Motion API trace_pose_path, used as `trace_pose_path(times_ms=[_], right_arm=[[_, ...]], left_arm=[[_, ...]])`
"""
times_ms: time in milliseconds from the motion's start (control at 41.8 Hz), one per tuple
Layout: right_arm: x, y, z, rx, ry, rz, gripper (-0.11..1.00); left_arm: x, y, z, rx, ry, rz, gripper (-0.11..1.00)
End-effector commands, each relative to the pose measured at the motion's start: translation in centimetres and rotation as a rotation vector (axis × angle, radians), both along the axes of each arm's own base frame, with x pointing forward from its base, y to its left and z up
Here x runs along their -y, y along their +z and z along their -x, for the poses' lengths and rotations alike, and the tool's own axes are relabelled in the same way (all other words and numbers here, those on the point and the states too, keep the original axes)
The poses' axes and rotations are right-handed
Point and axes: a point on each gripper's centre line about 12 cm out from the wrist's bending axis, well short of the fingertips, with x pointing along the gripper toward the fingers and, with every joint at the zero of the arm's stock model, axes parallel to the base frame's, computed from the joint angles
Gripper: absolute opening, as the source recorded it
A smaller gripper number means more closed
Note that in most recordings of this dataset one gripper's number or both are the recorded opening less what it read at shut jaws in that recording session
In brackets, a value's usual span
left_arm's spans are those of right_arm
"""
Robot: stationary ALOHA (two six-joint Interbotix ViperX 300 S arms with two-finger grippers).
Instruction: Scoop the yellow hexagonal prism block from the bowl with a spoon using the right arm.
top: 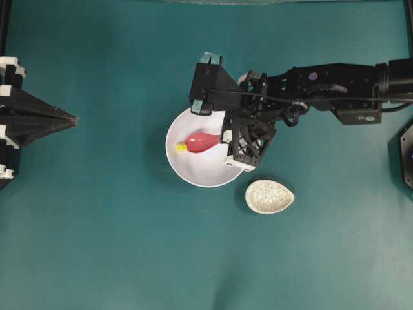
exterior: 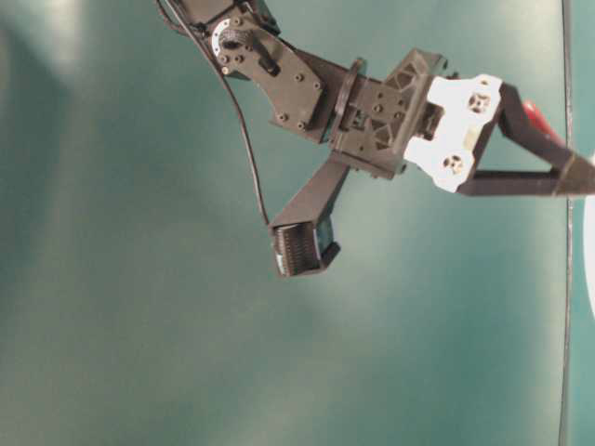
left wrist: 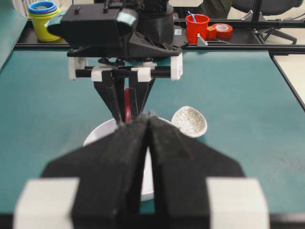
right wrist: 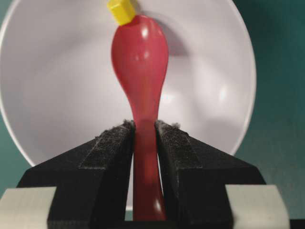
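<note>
The right gripper [right wrist: 144, 131] pinched the handle of the spoon [right wrist: 141, 57] between both padded jaws, handle running straight out ahead of them. Scoop sat inside the bowl [right wrist: 57, 86], its far tip touching the yellow hexagonal prism block [right wrist: 121, 10], which lay just beyond the tip near the bowl's far wall, not yet in the scoop. Judged risk: pushing on could shove the block up the wall or sideways rather than under it, since the block is small and loose; the glossy handle might also twist in the pads. The speckled spoon rest [top: 270, 197] lay beside the bowl. The left gripper [left wrist: 147, 143] was parked well apart, jaws pressed together.
</note>
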Motion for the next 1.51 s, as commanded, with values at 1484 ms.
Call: trace_pose_path(times_ms=[1484], right_arm=[[-0.5, 8.0, 2.9, -0.051, -0.134, -0.112, 0.23]], left_arm=[[0.0, 1.2, -0.3, 0.031, 0.002, 0.008, 0.00]])
